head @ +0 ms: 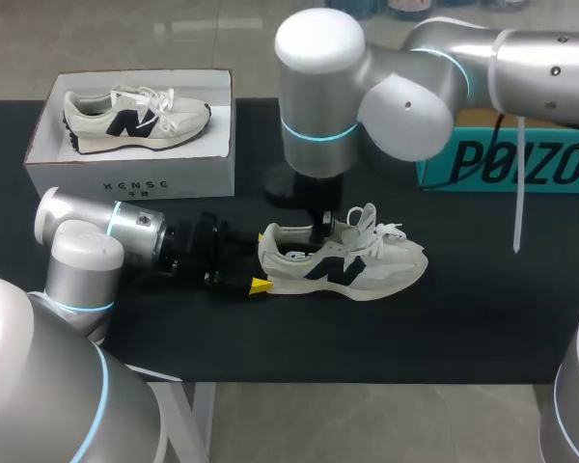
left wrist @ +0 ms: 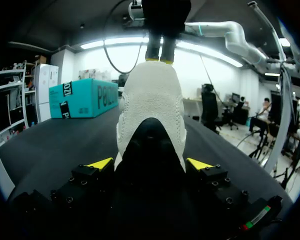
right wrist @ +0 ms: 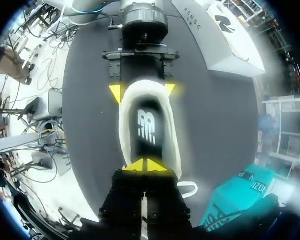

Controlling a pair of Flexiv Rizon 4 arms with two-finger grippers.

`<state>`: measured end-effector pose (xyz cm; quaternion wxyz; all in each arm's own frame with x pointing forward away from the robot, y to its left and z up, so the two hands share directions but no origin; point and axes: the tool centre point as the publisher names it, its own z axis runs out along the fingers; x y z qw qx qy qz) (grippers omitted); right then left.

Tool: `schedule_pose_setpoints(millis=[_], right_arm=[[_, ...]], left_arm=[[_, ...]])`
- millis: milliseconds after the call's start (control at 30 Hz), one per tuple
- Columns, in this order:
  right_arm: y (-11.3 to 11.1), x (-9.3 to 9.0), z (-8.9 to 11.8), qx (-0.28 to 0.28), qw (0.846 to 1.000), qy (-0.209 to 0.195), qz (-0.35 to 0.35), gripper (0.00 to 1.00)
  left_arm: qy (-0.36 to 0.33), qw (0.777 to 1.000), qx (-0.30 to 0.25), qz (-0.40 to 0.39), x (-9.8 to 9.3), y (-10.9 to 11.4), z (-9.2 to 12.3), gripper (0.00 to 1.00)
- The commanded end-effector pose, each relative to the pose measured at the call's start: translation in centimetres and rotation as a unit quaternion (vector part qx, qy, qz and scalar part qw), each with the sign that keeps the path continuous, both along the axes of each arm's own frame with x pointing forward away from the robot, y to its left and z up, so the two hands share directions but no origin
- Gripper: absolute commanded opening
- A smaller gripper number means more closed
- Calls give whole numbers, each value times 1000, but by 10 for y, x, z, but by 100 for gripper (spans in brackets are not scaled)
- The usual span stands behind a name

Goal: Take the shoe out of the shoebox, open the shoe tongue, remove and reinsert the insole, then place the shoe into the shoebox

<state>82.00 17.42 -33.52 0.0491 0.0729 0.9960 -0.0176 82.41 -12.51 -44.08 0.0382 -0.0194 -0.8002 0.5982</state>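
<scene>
One boxed shoe point(head: 135, 118), one held shoe point(head: 352, 268), one shoebox point(head: 195, 174).

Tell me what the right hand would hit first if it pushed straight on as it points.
The shoe: the right hand points down into its opening, so the dark insole looks first in line, very close. Depth is unclear; it may already touch.

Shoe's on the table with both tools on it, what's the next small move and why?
Probably draw the right tool toward the toe, folding the tongue it pinches open. The left tool clamps the heel of the shoe, and the insole lies flat inside, needing a wider opening.
</scene>
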Motion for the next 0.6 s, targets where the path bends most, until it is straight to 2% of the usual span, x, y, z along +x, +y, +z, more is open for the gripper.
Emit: schedule_pose_setpoints(millis=[33,200,467,500,567,600], right_arm=[[-3,12,-14,0,1000,4,0,0],[-13,25,-32,-4,1000,6,-2,0],[-13,30,-47,-4,1000,11,-7,0],[-12,30,-48,-4,1000,11,-7,2],[-12,30,-49,-3,1000,11,-6,21],[-11,30,-49,-2,1000,11,-5,26]], left_arm=[[0,1000,0,1,-1,-1,-3,0],[0,1000,0,1,-1,-1,-3,0],[0,1000,0,1,-1,-1,-3,0],[0,1000,0,1,-1,-1,-3,0],[0,1000,0,1,-1,-1,-3,0],[0,1000,0,1,-1,-1,-3,0]])
